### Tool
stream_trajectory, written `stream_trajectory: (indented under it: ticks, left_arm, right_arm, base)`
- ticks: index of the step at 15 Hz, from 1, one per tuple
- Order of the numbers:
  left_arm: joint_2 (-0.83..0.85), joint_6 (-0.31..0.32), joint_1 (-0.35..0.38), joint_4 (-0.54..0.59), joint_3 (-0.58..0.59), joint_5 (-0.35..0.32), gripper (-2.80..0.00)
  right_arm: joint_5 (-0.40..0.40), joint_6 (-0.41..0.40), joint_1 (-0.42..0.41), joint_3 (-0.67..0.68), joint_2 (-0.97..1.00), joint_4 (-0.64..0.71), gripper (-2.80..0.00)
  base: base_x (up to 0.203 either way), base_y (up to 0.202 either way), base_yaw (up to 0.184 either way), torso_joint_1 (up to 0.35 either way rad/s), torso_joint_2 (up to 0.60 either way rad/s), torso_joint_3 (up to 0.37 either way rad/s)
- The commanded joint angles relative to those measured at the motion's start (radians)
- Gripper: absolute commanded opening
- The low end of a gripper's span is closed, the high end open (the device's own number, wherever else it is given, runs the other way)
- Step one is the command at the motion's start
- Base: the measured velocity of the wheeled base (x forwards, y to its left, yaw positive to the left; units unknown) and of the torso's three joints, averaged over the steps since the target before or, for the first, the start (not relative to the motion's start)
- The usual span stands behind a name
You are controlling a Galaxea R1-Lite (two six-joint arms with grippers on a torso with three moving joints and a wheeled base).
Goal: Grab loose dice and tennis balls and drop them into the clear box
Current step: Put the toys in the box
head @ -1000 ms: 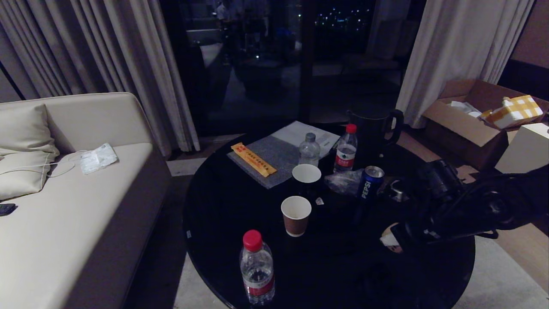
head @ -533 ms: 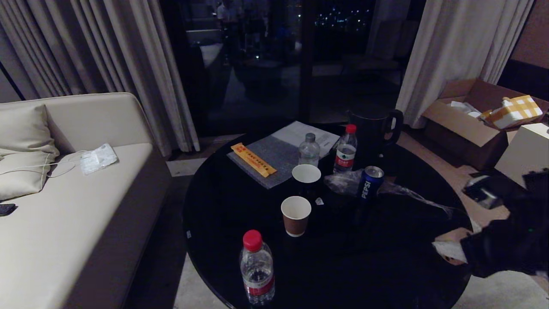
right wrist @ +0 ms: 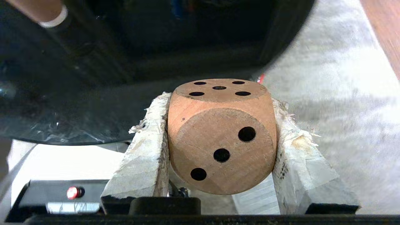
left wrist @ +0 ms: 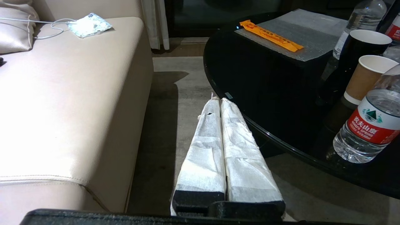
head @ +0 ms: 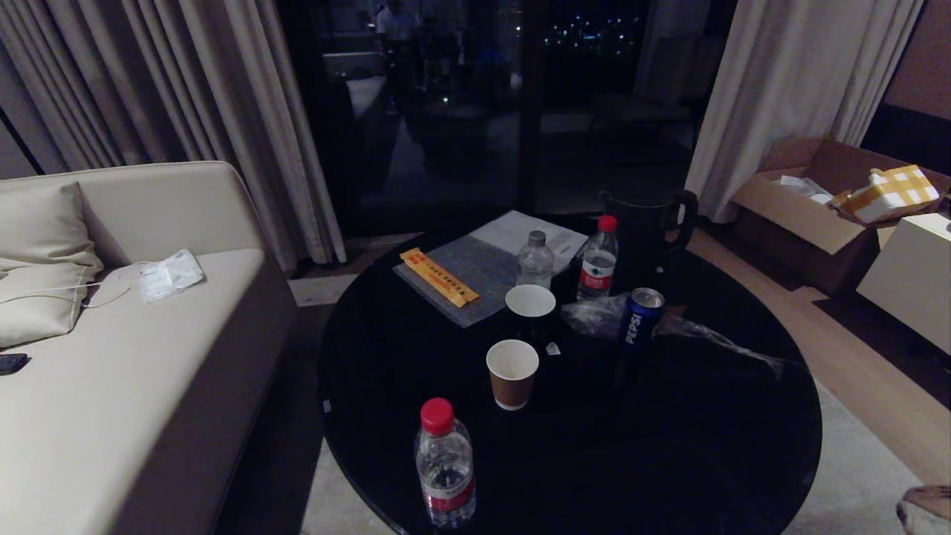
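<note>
A tan die [right wrist: 222,137] with black dots sits clamped between the white-wrapped fingers of my right gripper [right wrist: 218,103]. That gripper hangs low beside the black round table [right wrist: 93,93], over pale carpet. In the head view only its tip [head: 923,511] shows at the lower right corner. My left gripper [left wrist: 218,101] is shut on nothing and parked low between the sofa and the table's edge. A pale ribbed surface [right wrist: 256,197] lies below the die. The tennis balls and the clear box are out of view.
On the table [head: 669,461] stand a water bottle [head: 446,464], two paper cups [head: 513,371], a Pepsi can [head: 640,316], two more bottles [head: 598,267] and a dark jug [head: 646,227]. The sofa [head: 111,371] is on the left. A cardboard box [head: 810,208] is at the right.
My right arm, holding the die, has swung from above the table's right side down and out to the lower right corner of the head view. The left arm has not moved.
</note>
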Motion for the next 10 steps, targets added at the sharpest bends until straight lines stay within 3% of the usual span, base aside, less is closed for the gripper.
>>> stream_trajectory:
  ticks: [1,5,10]
  left_arm:
    - [0.002,0.0,0.0,0.0,0.002,0.0,-2.8]
    - [0.002,0.0,0.0,0.0,0.002,0.0,-2.8]
    - [0.002,0.0,0.0,0.0,0.002,0.0,-2.8]
  right_arm:
    - [-0.002,0.031,-0.036,0.075,-0.253,0.066,-2.8]
    - [0.03,0.051,-0.094,0.163,-0.426,0.119,-2.8]
    - [0.043,0.046,-0.08,0.174,-0.633,0.103,-2.8]
  base:
    - [0.0,0.0,0.0,0.0,0.0,0.0]
    - [0.0,0.0,0.0,0.0,0.0,0.0]
    - [0.0,0.0,0.0,0.0,0.0,0.0]
